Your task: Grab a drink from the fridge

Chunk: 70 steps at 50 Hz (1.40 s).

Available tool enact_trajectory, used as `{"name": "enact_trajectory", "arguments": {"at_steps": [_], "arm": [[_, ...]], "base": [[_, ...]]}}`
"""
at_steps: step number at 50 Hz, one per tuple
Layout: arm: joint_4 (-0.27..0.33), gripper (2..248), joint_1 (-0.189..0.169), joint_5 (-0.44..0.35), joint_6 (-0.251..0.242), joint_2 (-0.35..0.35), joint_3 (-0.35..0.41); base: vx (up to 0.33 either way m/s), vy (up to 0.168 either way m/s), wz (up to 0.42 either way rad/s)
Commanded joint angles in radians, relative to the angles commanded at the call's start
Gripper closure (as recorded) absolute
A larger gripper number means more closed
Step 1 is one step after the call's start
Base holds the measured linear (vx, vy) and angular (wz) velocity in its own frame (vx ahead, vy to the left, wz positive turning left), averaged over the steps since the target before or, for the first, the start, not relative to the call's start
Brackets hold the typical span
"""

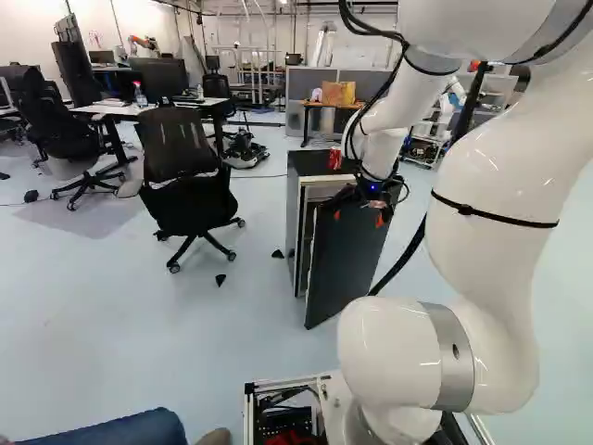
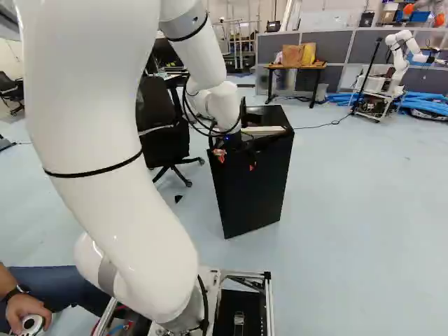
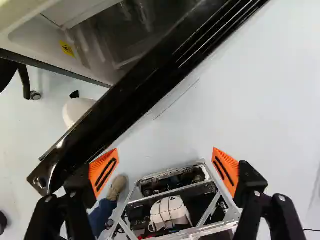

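My arm reached out over the small black fridge (image 1: 309,164), whose pale lining showed at its opening. Its flat black door (image 1: 347,264) stood ajar toward the base. My black hand with orange pads (image 1: 358,217) hung near the upper edge of that door, pointing down. Seen from the wrist, my hand (image 3: 165,149) was spread wide, with nothing held between its fingers; the pale floor (image 3: 165,135) lay beyond the gap, and so did the metal frame of my base (image 3: 199,188), where a white bag (image 3: 169,213) rested. The glossy black door edge ran slantwise past the outside of one finger, its corner just beside that finger; whether they touched, I could not tell. Behind the door the fridge's inside was partly in sight, with a clear shelf (image 3: 132,60) and a yellow label (image 3: 66,48) on the pale wall. I could not make out a drink in there. A small red can-like thing (image 1: 334,158) showed at the fridge's top in the left base view, though I could not tell whether it was a drink. A black mesh-backed office chair (image 1: 176,153) stood apart from the fridge.
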State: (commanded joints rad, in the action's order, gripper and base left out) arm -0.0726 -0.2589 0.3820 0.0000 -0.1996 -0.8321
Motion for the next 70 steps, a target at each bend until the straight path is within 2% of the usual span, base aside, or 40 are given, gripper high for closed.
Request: {"name": "enact_trajectory", "arguments": {"at_steps": [34, 70], "arm": [[0.052, 3, 0.074, -0.011, 0.0, -0.09, -0.111], [0.074, 3, 0.12, -0.012, 0.0, -0.179, -0.226]], "base": [[0.0, 0.0, 0.0], [0.0, 0.0, 0.0]]}}
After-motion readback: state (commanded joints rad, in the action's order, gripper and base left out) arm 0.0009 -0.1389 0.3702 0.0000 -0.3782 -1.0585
